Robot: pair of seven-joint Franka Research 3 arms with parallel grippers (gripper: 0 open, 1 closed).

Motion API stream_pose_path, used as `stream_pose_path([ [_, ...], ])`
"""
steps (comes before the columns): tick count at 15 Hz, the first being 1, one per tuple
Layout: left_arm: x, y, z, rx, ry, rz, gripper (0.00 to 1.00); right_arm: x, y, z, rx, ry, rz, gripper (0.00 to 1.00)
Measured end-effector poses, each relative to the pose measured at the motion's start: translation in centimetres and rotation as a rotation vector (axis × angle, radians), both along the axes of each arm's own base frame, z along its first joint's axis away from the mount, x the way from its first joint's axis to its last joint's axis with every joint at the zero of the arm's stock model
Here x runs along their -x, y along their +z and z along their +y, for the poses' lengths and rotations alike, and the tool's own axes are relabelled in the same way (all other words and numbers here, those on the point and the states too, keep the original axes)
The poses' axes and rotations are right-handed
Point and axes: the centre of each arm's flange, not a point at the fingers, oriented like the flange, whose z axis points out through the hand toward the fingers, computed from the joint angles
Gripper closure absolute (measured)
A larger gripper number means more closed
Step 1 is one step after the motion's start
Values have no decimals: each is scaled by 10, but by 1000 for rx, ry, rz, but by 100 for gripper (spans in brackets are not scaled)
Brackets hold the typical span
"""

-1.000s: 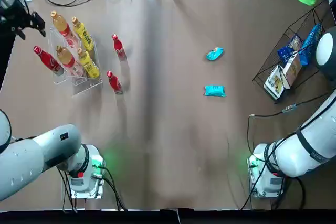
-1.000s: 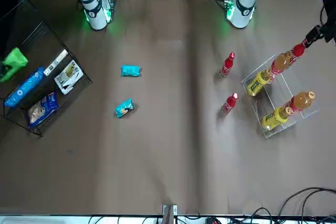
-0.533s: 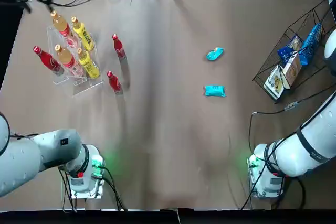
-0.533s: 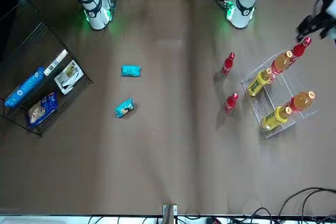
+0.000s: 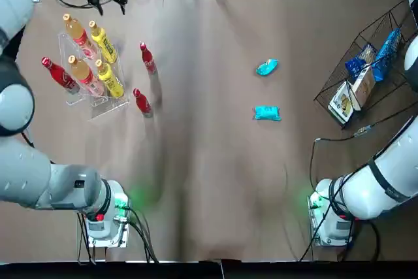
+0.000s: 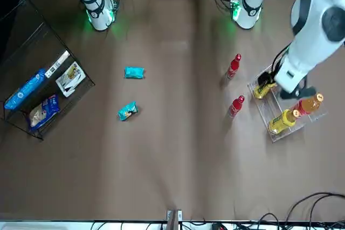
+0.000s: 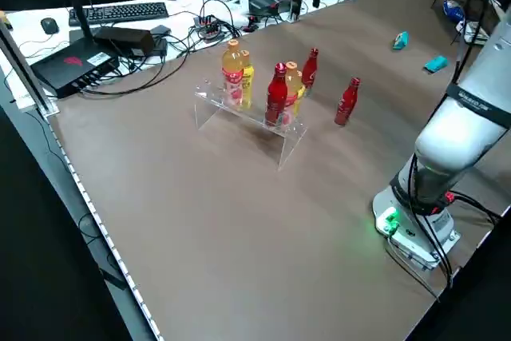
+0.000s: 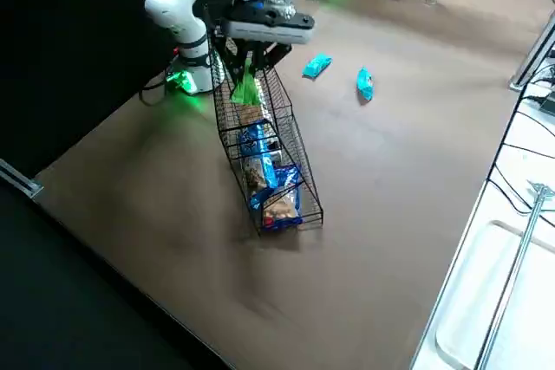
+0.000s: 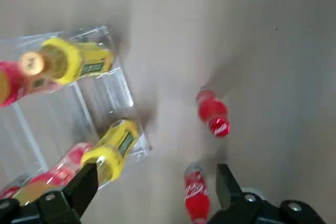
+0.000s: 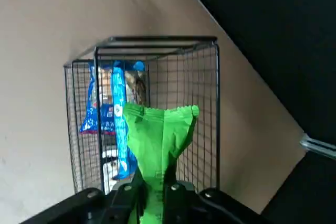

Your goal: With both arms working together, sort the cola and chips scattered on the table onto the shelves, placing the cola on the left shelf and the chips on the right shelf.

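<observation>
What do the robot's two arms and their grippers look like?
Both arms are white and grey with rounded joints, dark bands, loose black cables and green lights glowing at the base. The left arm also shows a small red light near its base. The left gripper and right gripper are black, with silver screw heads.

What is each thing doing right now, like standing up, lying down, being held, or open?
Left gripper: open, above the table by the clear rack
Right gripper: shut on the green packet, over the wire rack
Green packet: held, upright
Two teal packets: lying on the table
Two loose colas: standing on the table
Third cola: standing on the clear rack
Wire rack: partly filled
</observation>
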Motion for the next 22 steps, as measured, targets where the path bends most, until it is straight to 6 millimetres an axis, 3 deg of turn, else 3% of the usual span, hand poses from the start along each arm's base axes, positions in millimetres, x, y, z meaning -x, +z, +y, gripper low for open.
stream_pose_path([
  [4, -23, -55, -29, 21, 17, -6, 0, -4, -15, -9, 14, -5, 2, 84],
  [5, -28, -78, -49, 29, 21, -10, 0, -7, -21, -11, 22, -4, 5, 72],
  [7, -30, -97, -62, 38, 28, -22, 0, -10, -26, -10, 26, -2, 14, 58],
  [13, -7, -157, -73, 45, 47, -29, 7, -19, -30, 4, -14, 20, -5, 54],
  [17, 7, -178, -71, 33, 47, 6, 18, -29, -35, 45, -159, 2, -15, 52],
  [18, 9, -180, -70, 31, 46, 11, 26, -33, -36, 60, -177, -32, -22, 51],
  [22, 19, -182, -68, 22, 45, 22, 35, -49, -42, 144, -220, -163, -2, 50],
])
